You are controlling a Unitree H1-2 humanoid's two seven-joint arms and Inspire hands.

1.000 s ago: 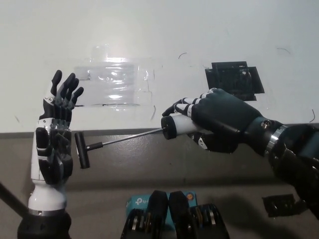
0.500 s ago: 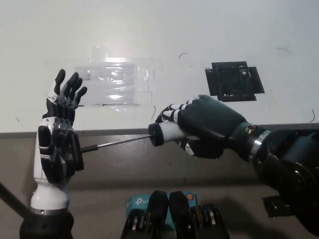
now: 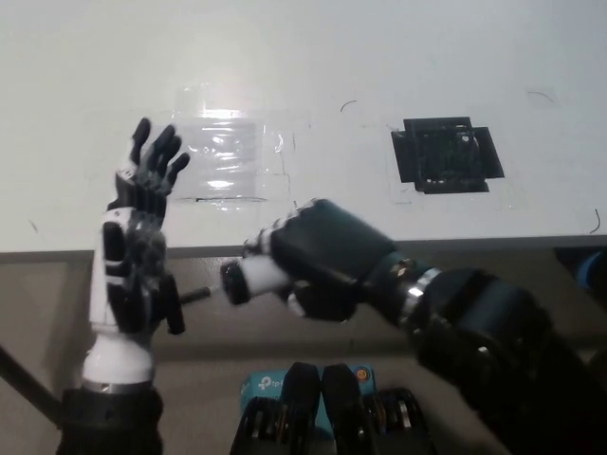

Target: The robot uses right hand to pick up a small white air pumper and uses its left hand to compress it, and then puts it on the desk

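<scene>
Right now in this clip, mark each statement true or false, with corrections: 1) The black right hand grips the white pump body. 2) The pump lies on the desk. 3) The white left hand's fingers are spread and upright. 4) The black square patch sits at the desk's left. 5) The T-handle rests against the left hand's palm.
1) True: the right hand is shut on the air pumper.
2) False: it is held in the air, in front of the desk edge.
3) True: the left hand is open, fingers pointing up.
4) False: the black patch sits to the right.
5) True: the T-handle meets the palm, with only a short piece of rod showing.
</scene>
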